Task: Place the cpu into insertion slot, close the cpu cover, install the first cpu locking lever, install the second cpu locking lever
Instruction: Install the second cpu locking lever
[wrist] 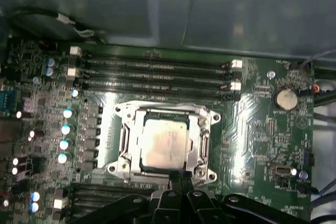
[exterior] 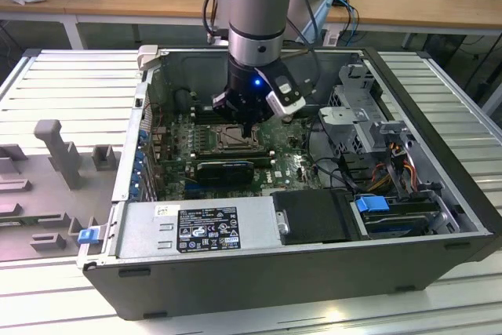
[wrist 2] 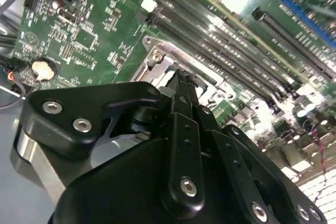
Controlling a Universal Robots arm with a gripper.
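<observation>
Claw [wrist: 181, 174] tips touch cpu cover [wrist: 195, 145] edge beside cpu [wrist: 164, 142]

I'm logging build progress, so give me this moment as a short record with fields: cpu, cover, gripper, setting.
cpu: the cpu lies flat in the insertion slot
cover: the cpu cover is down, framing the chip
gripper: the gripper has its fingertips together at the socket's edge, holding nothing
setting: motherboard inside an open computer case
</observation>
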